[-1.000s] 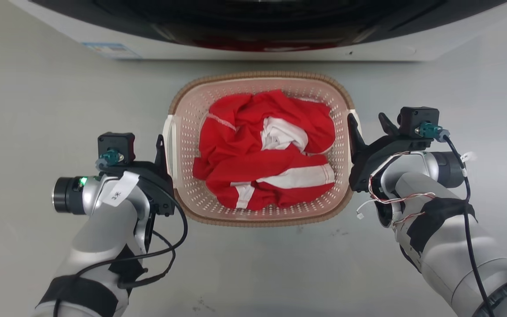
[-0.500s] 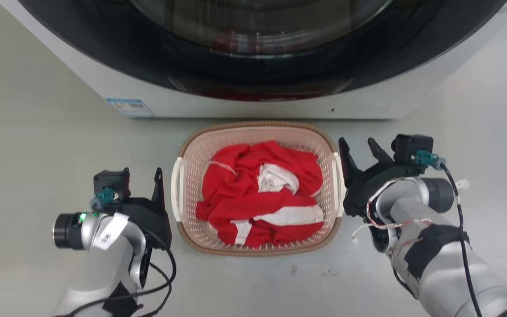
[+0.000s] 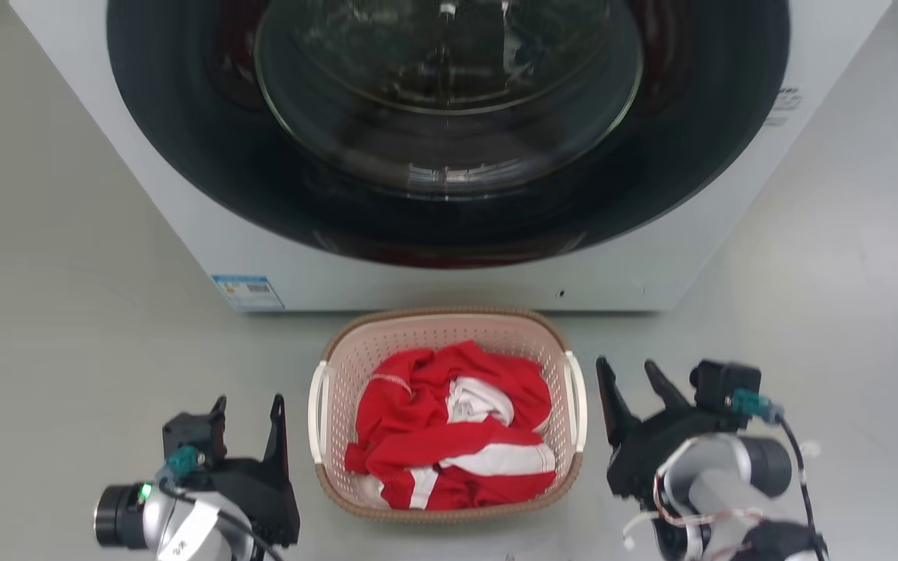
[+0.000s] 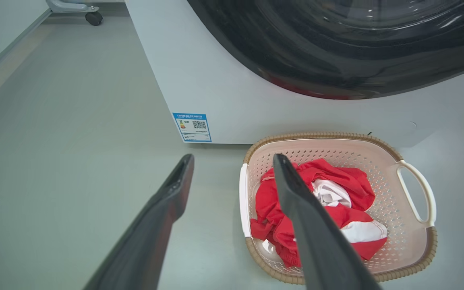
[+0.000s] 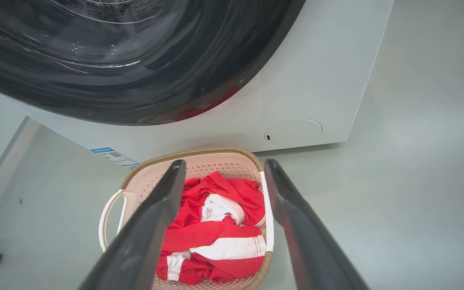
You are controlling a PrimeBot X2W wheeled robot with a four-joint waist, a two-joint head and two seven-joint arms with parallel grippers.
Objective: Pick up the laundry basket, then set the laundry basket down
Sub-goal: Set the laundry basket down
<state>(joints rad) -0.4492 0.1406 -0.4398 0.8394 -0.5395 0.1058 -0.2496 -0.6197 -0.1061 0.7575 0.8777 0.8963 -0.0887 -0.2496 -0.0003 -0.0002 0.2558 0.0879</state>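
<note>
The laundry basket [image 3: 449, 315] stands on the grey floor right in front of the washer. It is pale pink and perforated, with a brown woven rim and white side handles, and holds crumpled red and white clothes [image 3: 449, 425]. My left gripper [image 3: 249, 401] is open just left of the left handle [image 3: 313, 409] and holds nothing. To the right of the right handle [image 3: 578, 401], my right gripper [image 3: 624, 365] is also open and empty. Neither touches the basket. From the left wrist, the basket is off to the right, behind the right finger of my open left gripper [image 4: 233, 157]. The right wrist view has the basket [image 5: 199, 152] past my right gripper [image 5: 224, 162].
A white front-loading washer [image 3: 207, 234] with a large dark round door [image 3: 449, 117] rises directly behind the basket, with a blue label [image 3: 248, 291] at its lower left corner. A caster wheel [image 4: 94, 18] stands far off to the left. Grey floor spreads on both sides.
The head view has pulled back and up, so the basket looks smaller and more of the washer shows. Both grippers have drawn away from the basket's handles.
</note>
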